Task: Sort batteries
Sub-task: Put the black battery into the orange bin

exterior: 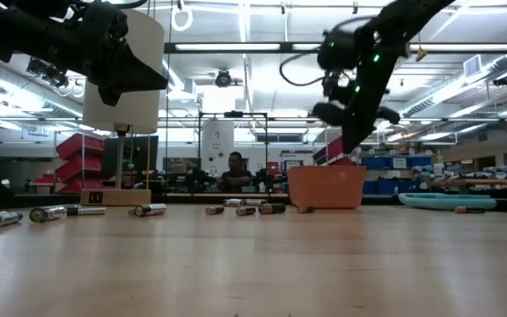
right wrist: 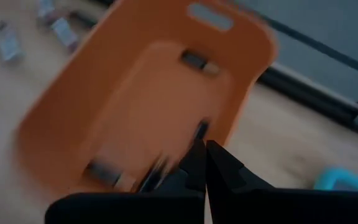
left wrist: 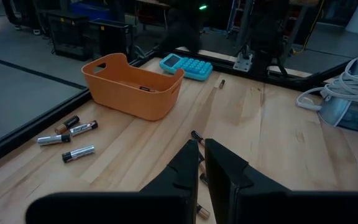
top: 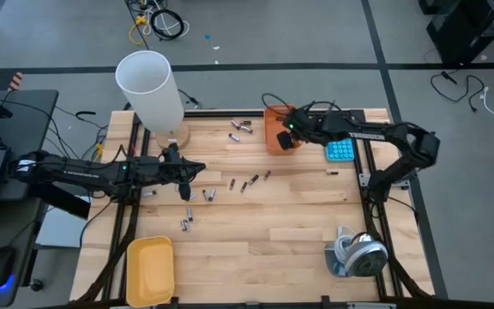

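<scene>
Several small batteries lie on the wooden table: a group at the far edge (top: 240,129) (left wrist: 67,134), a few in the middle (top: 249,182) and some nearer (top: 187,221). An orange bin (top: 273,120) (right wrist: 154,93) at the far side holds two batteries (right wrist: 197,62) (right wrist: 104,174). My right gripper (top: 288,142) (right wrist: 204,146) hangs shut above the bin's near side, pointing steeply down, with nothing seen between its fingers. My left gripper (top: 197,169) (left wrist: 202,146) hovers over the table's middle left, almost level. Its fingers stand nearly together with only a slit between them, and nothing shows in it.
A yellow bin (top: 150,270) sits at the near left corner. A blue calculator (top: 341,152) lies to the right of the orange bin. A tall white cylinder on a wooden base (top: 150,86) stands at the far left. A grey device with a coiled cord (top: 358,253) sits at the near right.
</scene>
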Controlling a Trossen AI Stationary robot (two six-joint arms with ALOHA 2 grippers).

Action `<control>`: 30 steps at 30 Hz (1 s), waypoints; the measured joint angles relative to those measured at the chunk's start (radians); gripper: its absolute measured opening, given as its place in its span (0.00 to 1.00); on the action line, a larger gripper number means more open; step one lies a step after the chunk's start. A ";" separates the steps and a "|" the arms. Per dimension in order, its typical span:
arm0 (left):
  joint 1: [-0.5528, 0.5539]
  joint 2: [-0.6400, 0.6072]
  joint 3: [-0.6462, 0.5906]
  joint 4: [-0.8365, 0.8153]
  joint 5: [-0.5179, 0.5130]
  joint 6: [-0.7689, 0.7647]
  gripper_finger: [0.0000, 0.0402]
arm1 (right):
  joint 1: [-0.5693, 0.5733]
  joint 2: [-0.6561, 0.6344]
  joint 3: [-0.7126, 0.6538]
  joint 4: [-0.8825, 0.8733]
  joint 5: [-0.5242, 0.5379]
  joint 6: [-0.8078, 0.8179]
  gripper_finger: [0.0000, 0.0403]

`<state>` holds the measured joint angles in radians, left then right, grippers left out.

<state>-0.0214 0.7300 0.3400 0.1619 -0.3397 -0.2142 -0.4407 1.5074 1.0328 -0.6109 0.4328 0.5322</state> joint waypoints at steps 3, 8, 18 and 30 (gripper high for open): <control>0.000 0.000 0.000 0.000 0.000 0.000 0.08 | 0.065 -0.057 0.000 -0.117 -0.045 0.038 0.00; 0.000 0.000 0.000 0.000 0.000 0.000 0.08 | 0.161 -0.119 0.000 -0.396 -0.104 0.157 0.00; 0.000 0.000 0.000 -0.003 0.000 0.000 0.08 | 0.264 -0.153 -0.059 -0.582 -0.198 0.256 0.00; 0.000 0.000 0.000 -0.003 0.000 0.000 0.08 | 0.256 -0.154 -0.301 -0.490 -0.220 0.117 0.00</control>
<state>-0.0212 0.7300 0.3401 0.1585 -0.3397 -0.2142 -0.1842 1.3537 0.7318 -1.1006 0.2131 0.6491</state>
